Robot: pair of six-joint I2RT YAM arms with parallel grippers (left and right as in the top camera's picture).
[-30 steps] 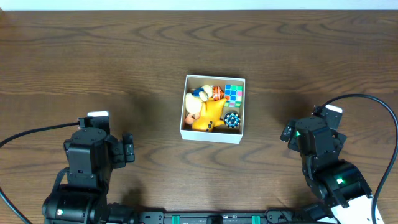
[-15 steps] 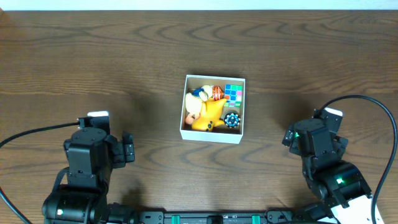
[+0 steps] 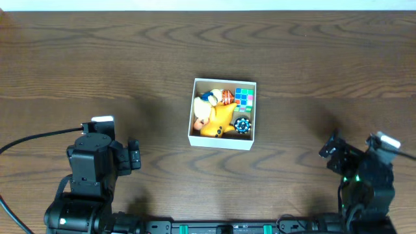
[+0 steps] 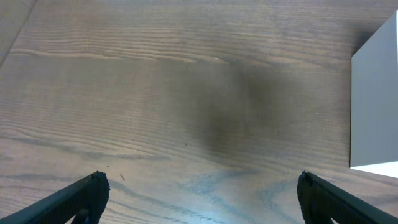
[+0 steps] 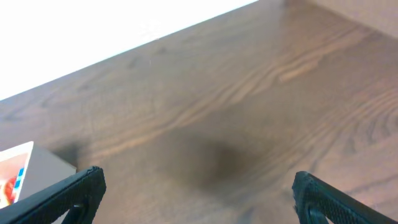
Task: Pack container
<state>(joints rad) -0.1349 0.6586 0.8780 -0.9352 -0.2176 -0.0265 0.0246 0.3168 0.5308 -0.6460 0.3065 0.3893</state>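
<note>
The container (image 3: 220, 141) stands at the table's middle, a square white-walled box. It holds a yellow plush toy (image 3: 218, 117), a coloured cube (image 3: 244, 97), a blue and black ball (image 3: 242, 125) and an orange toy (image 3: 225, 97). My left gripper (image 3: 133, 156) is open and empty, raised at the front left, well apart from the box. In the left wrist view (image 4: 202, 193) the box's white wall (image 4: 376, 106) shows at the right edge. My right gripper (image 3: 333, 153) is open and empty at the front right. In the right wrist view (image 5: 198, 186) a box corner (image 5: 25, 171) shows at the lower left.
Dark wooden table (image 3: 97, 58) all round the box. A black cable (image 3: 32, 140) runs from the left arm to the left edge. The table's far edge meets a white strip (image 3: 208, 5) at the top.
My right arm has swung to the right and back toward the front edge, away from the container. The left arm and the box's contents have not moved.
</note>
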